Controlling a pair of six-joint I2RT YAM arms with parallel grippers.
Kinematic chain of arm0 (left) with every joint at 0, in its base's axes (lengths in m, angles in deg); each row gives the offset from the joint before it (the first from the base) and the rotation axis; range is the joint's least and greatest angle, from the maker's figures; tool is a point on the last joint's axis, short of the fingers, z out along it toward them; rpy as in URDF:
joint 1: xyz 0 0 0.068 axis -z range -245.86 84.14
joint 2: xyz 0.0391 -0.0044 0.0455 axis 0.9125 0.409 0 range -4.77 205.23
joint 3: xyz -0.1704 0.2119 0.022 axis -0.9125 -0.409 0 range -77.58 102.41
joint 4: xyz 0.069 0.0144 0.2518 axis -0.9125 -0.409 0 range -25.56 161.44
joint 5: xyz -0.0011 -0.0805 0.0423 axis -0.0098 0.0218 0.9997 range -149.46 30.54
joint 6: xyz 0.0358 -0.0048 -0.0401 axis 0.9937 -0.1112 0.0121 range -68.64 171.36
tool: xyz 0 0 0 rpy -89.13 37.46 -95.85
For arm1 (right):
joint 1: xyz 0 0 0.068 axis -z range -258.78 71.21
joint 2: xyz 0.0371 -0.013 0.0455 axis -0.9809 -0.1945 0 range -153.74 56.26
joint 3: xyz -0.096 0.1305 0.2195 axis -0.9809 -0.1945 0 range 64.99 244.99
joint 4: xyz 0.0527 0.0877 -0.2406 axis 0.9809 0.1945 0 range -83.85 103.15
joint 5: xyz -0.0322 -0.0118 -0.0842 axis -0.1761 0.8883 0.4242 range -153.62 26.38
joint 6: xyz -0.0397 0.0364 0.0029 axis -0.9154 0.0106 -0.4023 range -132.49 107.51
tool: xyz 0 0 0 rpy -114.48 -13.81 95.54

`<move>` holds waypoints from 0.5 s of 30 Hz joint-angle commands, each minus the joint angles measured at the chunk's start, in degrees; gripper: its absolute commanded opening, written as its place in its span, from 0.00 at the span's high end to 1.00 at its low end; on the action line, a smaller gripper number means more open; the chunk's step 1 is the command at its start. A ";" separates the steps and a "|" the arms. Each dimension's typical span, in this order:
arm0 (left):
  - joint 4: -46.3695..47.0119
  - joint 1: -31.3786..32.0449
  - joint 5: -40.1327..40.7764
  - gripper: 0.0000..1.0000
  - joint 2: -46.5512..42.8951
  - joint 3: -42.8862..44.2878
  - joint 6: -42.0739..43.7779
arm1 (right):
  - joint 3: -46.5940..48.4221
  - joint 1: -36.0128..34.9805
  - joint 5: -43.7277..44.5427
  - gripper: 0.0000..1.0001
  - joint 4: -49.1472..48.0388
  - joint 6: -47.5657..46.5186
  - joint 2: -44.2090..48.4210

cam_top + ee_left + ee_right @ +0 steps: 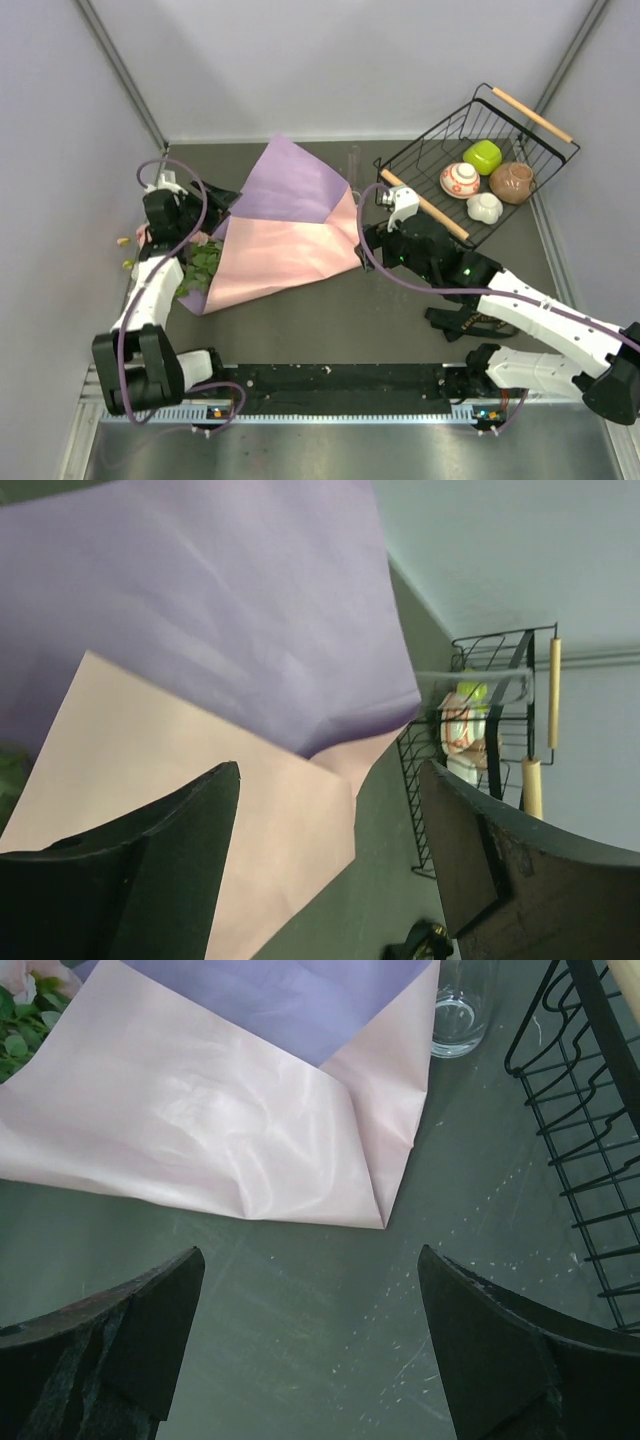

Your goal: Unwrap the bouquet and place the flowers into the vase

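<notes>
The paper sheet [290,225] of the bouquet lies spread on the tabletop [330,320] at centre-left of the top view, with its lilac part above the pink. The flowers [200,265] (mostly green leaves showing) lie at its lower left edge. The vase [460,1010] stands upright just beside the sheet's upper right corner, near the wire basket [440,140]. The left fingers [150,860] are spread, holding nothing. The right fingers [110,1350] are spread over the tabletop.
</notes>
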 commanded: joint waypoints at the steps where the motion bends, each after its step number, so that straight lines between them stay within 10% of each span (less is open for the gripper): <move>1: -3.28 0.42 0.31 0.19 -6.49 -7.59 6.95 | 0.51 0.78 0.18 0.10 -0.25 -0.87 -0.37; 15: -21.13 0.86 21.22 0.08 -19.79 -11.21 12.69 | 6.84 4.03 -14.32 0.09 -7.27 1.24 -13.73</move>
